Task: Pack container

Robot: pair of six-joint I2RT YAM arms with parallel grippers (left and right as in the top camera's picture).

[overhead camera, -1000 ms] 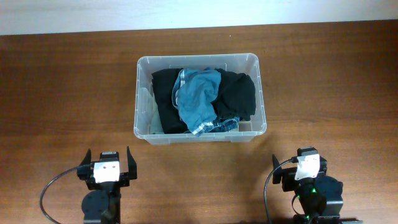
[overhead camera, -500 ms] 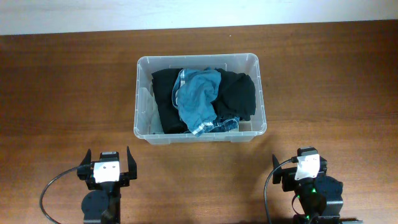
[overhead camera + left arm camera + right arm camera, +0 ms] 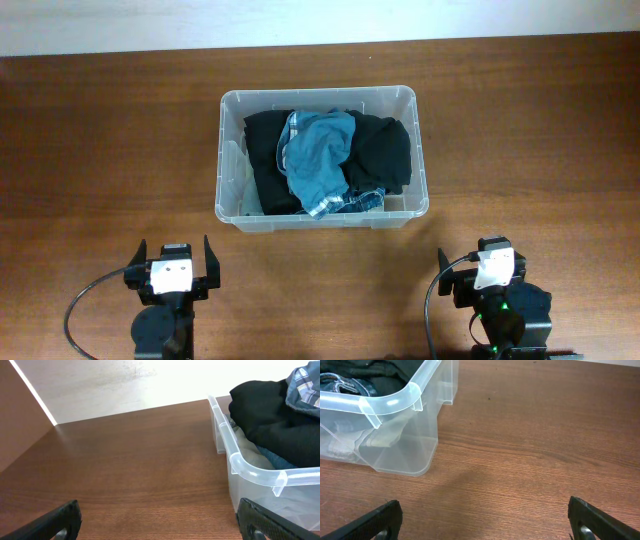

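Clear container [image 3: 320, 93] sits centre frame on the wooden table [image 3: 110, 140], holding black clothing [image 3: 385, 150] and a blue garment [image 3: 318, 150]; left gripper [image 3: 174, 250], lower left, and right gripper [image 3: 483, 262], lower right, stand apart from it, jaws spread wide and empty.

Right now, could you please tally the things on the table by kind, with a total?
Clear plastic container: 1
Pile of black and blue clothes inside it: 1
Open pincers: 2, the left pincer and the right pincer
Total: 4
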